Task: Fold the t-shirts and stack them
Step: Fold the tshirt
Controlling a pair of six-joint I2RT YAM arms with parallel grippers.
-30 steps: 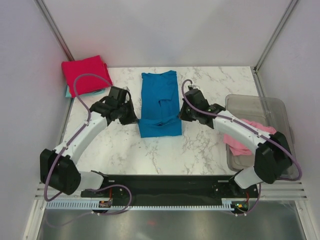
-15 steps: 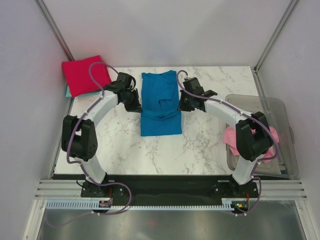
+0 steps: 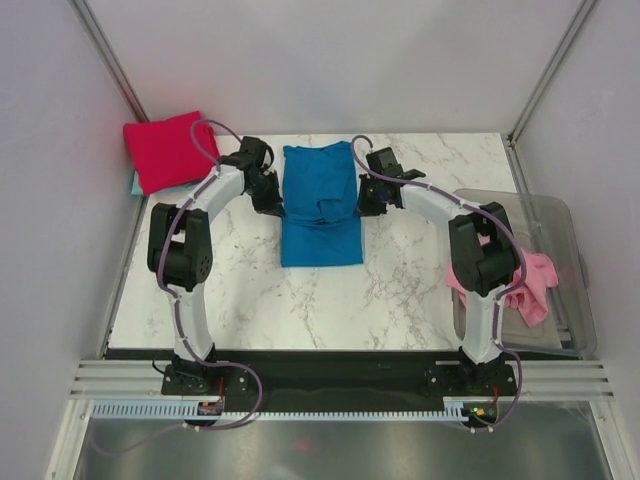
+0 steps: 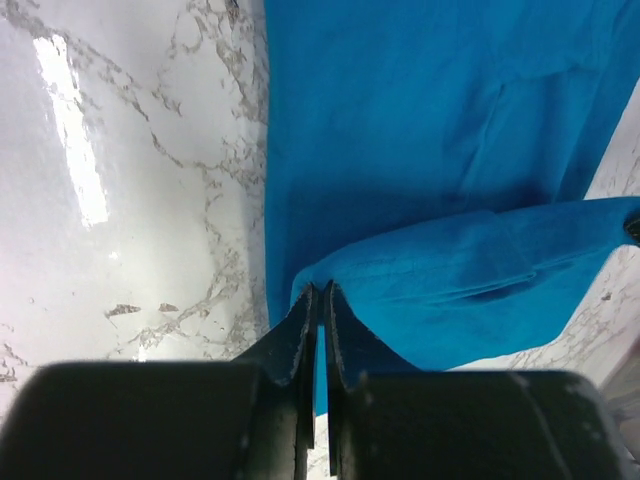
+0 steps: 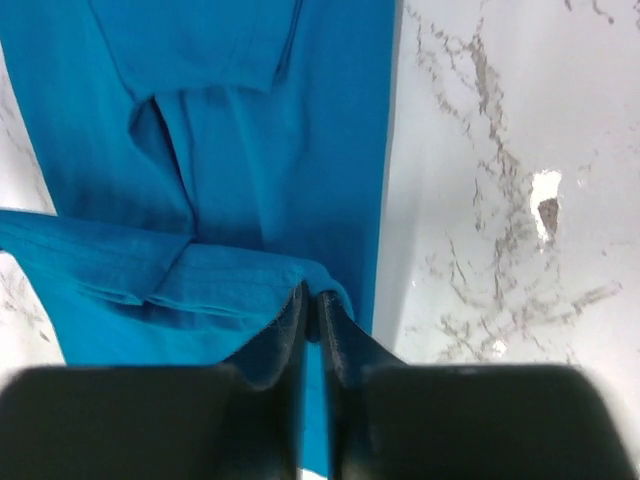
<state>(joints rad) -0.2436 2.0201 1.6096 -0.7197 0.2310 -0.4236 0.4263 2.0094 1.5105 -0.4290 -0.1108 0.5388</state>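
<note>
The bright blue t-shirt (image 3: 320, 205) lies lengthwise mid-table, its near hem lifted and carried over its middle. My left gripper (image 3: 272, 203) is shut on the hem's left corner (image 4: 318, 290). My right gripper (image 3: 365, 203) is shut on the right corner (image 5: 312, 292). The lifted hem (image 4: 480, 280) hangs between them above the flat cloth (image 5: 250, 110). The crimson red t-shirt (image 3: 168, 150) lies folded at the far left on a pale teal one (image 3: 135, 184). The pink t-shirt (image 3: 515, 280) lies crumpled in the tub.
A clear plastic tub (image 3: 560, 225) stands at the right table edge. Grey walls close in the back and sides. Bare marble table (image 3: 230, 290) lies in front of the blue shirt.
Both grippers have carried the blue shirt's near hem away from the arm bases, over the shirt's middle. Both arms have stretched farther out.
</note>
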